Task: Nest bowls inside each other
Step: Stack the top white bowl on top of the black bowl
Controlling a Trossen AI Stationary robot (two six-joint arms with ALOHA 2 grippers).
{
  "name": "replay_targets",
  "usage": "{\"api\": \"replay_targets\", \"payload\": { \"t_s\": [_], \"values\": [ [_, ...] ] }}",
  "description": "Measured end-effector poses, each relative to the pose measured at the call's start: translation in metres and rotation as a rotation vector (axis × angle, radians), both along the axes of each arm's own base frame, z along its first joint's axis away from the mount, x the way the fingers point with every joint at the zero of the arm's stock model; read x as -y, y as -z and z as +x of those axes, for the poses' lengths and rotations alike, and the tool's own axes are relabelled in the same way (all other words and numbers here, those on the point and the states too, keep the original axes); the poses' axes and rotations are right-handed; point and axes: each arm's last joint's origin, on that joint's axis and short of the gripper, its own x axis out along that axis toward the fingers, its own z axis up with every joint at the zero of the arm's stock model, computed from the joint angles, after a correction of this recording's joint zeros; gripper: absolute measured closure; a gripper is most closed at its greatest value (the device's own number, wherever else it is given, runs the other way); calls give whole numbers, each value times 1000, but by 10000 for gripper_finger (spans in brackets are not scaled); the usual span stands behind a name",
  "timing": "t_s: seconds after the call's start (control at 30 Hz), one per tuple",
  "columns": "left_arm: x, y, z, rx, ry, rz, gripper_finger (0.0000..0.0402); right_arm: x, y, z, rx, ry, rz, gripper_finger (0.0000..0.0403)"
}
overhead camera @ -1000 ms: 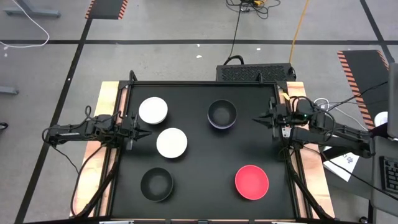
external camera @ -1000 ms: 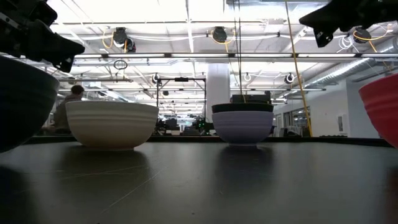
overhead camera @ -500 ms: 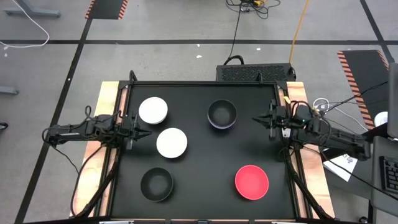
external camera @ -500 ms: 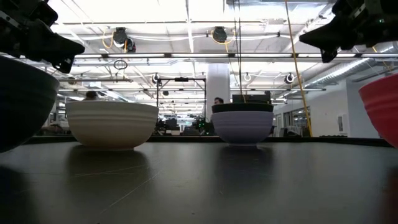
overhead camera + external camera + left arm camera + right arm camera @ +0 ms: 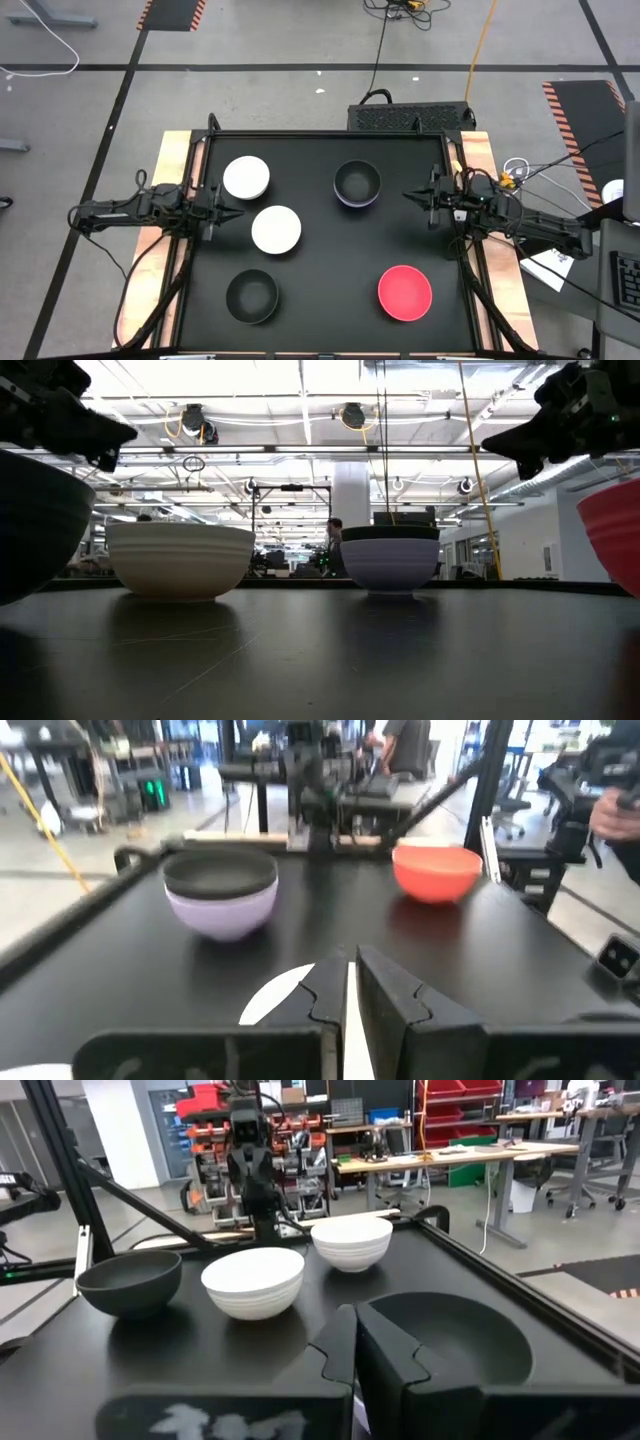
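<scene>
Your left gripper (image 5: 236, 213) and right gripper (image 5: 407, 195) are both clenched on nothing, hovering at opposite edges of the black table (image 5: 320, 300). Between them sits a black plastic bowl nested in a lavender bowl (image 5: 357, 184), near the right fingers. Two white round bowls (image 5: 276, 229) lie just beside the left fingers, while a lone black bowl (image 5: 252, 296) and a red bowl (image 5: 404, 292) sit apart near the front.

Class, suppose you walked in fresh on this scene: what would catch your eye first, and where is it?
The red bowl stands out brightest on the black table, alone at the near right. Two white bowls sit close together at the left, and at the far middle a black bowl is already nested in a lavender bowl. The left gripper and right gripper wait shut at the table's sides.
</scene>
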Motion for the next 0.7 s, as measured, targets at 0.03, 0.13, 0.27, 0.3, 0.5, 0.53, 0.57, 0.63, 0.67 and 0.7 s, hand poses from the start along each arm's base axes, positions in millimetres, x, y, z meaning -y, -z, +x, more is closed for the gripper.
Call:
{"api": "replay_targets", "payload": {
  "t_s": [0.03,0.13,0.27,0.3,0.5,0.53,0.57,0.63,0.67,0.7],
  "values": [
    [0,-3,1,24,-4,9,376,0,1,0,-3,0,1,403],
    [0,-10,4,91,-7,57,376,0,1,0,0,0,-1,403],
    [-1,-14,10,116,-13,116,376,0,1,0,1,-2,-8,403],
    [-1,-14,12,118,-24,127,376,0,1,0,0,-3,-8,403],
    [-3,-16,23,113,-100,153,376,0,1,0,-3,-9,-6,403],
    [-3,-16,24,115,-101,154,376,0,2,0,-7,-9,-5,403],
    [-3,-17,26,123,-101,154,376,0,2,0,-8,-9,-4,403],
    [-3,-19,27,139,-103,153,376,0,3,0,-15,-10,-2,403],
    [-3,-19,28,143,-104,152,376,0,3,0,-18,-11,-1,403],
    [-3,-20,28,150,-106,144,376,0,3,0,-21,-11,2,403]
  ]
}}
